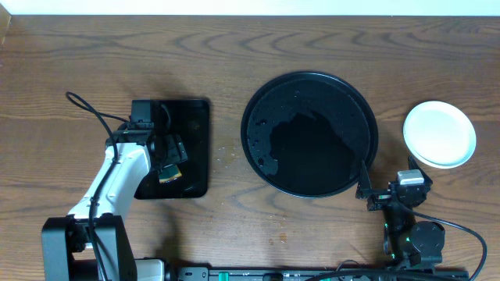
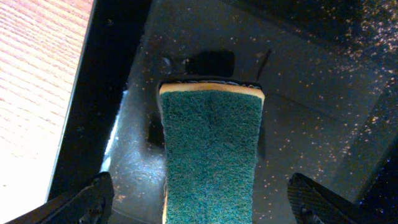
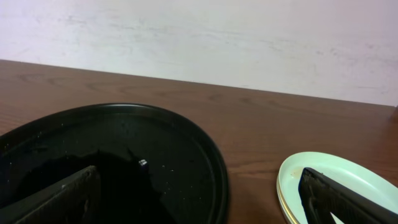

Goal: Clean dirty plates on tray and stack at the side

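- Where the wooden table (image 1: 94, 55) runs widest, the round tray (image 1: 308, 134) sits near its middle, glossy black with a raised rim. No plate lies on it, only wet patches and small droplets.
- The plates (image 1: 439, 133) are stacked on the table to the right of the round tray, apart from its rim.
- From overhead the stack reads as one clean white disc. The right wrist view shows a pale top plate with a yellow edge just under it. How many plates lie in the stack cannot be told.
- The right gripper (image 3: 199, 177) hangs well above the table at the near right of the round tray, between the tray's rim and the stack. Its jaws are spread wide with nothing between them, one dark finger toward the tray and the other toward the plates.
- The left gripper (image 2: 202, 186) hovers over a smaller rectangular tray (image 1: 195, 125) on the left half of the table, well apart from the round tray.
- A sponge (image 2: 211, 149) lies on the floor of that rectangular tray, green scouring face up over a yellow layer.
- The left jaws are spread wide, one on either side of the sponge. A clear gap shows on each side, so the sponge is released.
- The floor of the rectangular tray is speckled with tiny bright specks.
- A few pale crumbs (image 1: 226, 152) dot the table between the two trays.
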`<act>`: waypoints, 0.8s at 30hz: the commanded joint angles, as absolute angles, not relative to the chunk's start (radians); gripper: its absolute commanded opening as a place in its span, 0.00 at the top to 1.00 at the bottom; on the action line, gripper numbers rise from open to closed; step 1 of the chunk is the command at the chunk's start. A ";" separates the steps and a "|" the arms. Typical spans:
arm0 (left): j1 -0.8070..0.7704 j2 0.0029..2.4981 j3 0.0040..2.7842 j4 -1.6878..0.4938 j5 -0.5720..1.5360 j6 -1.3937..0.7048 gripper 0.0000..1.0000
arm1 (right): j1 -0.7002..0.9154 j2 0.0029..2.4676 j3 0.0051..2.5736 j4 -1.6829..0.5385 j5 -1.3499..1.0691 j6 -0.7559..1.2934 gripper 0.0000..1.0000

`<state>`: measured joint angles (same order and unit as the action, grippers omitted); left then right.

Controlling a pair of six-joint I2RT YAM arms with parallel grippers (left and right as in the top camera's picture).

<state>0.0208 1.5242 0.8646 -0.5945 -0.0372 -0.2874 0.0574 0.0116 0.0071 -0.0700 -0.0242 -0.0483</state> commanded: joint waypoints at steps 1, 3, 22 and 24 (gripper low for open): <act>0.023 1.523 0.866 -0.596 -0.057 -0.285 0.11 | 0.036 0.005 0.006 -0.075 -0.008 -0.057 0.01; 0.023 1.523 0.866 -0.596 -0.057 -0.285 0.11 | 0.036 0.005 0.006 -0.075 -0.008 -0.057 0.01; 0.020 0.987 0.865 -0.600 -0.057 -0.285 0.11 | 0.036 0.005 0.006 -0.075 -0.008 -0.057 0.01; 0.020 0.861 0.865 -0.600 -0.057 -0.285 0.11 | 0.036 0.005 0.006 -0.075 -0.008 -0.057 0.01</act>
